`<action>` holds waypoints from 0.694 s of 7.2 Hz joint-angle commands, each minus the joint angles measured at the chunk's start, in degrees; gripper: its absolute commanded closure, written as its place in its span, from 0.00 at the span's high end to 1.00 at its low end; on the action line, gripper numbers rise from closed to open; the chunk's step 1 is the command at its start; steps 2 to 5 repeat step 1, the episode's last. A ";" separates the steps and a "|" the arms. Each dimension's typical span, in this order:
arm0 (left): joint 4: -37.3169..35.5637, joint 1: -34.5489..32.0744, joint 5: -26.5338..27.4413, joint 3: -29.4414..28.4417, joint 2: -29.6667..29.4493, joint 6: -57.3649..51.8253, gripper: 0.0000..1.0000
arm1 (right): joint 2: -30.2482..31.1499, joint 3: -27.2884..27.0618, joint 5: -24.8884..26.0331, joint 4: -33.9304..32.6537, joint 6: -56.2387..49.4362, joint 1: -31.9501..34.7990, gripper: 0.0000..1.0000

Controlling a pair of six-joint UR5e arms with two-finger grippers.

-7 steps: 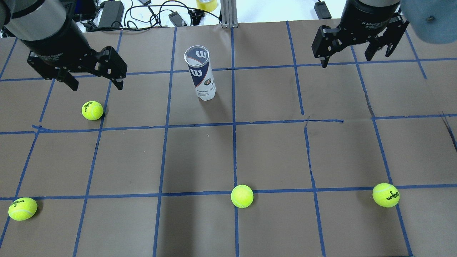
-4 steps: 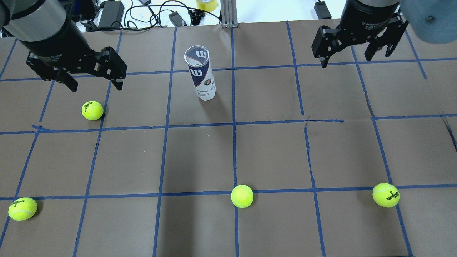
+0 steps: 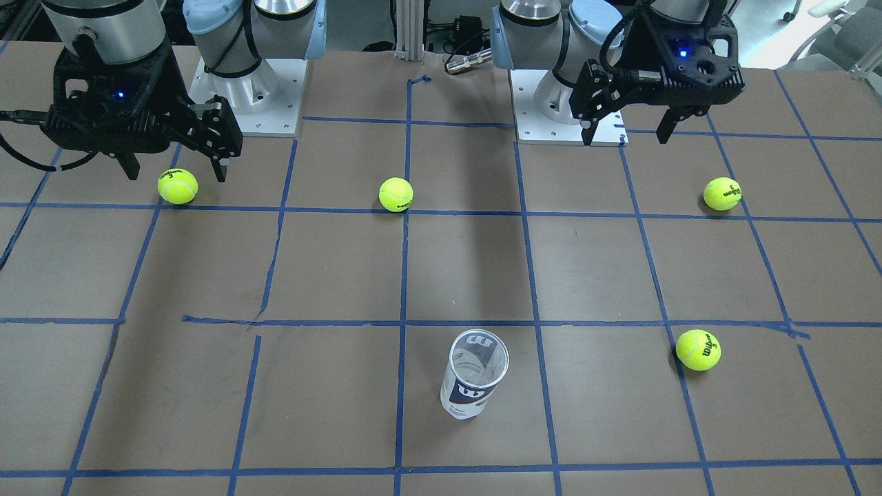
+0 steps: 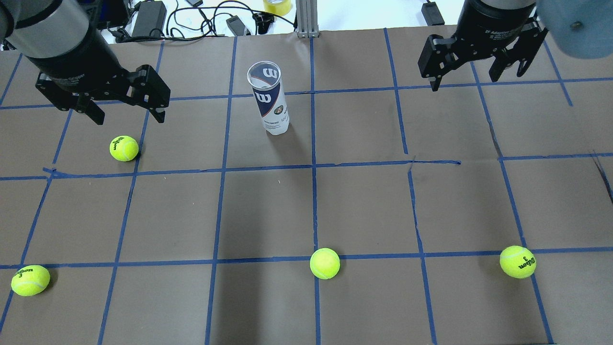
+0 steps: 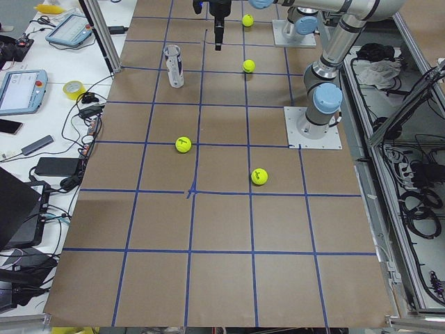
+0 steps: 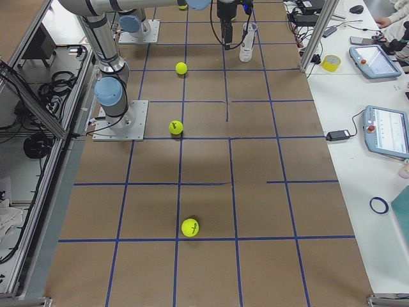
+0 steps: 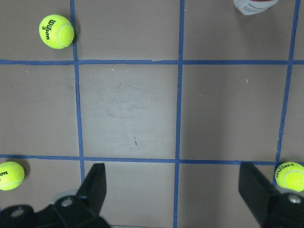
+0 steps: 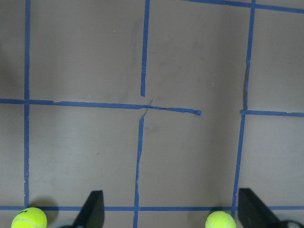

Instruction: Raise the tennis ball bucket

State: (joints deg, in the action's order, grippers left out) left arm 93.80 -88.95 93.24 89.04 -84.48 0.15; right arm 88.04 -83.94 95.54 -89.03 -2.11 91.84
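Front-facing view: the tennis ball bucket [image 3: 474, 375] is standing upright and empty on the near side of the table. Being light and tall, it is probably risking a topple if a finger clips it sideways.

Overhead: the left gripper [image 4: 129, 115] and right gripper [image 4: 464, 81] are hanging wide open, gripping nothing. The bucket is sitting between them, nearer the left.

Left wrist view: its base is peeking in far right.

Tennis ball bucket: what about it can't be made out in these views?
Left wrist view: the tennis ball bucket is cut off by the top edge; only one end shows.
Right wrist view: it lies outside the frame.
Overhead view: its small print is too small to read.
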 commanded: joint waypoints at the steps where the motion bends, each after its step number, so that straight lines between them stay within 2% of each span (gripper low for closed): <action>1: 0.07 0.00 0.01 0.09 0.19 0.02 1.00 | 0.02 0.00 0.00 0.00 0.00 -0.09 1.00; 5: 0.07 0.00 0.01 0.09 0.19 0.02 1.00 | 0.02 0.00 0.00 0.00 0.00 -0.09 1.00</action>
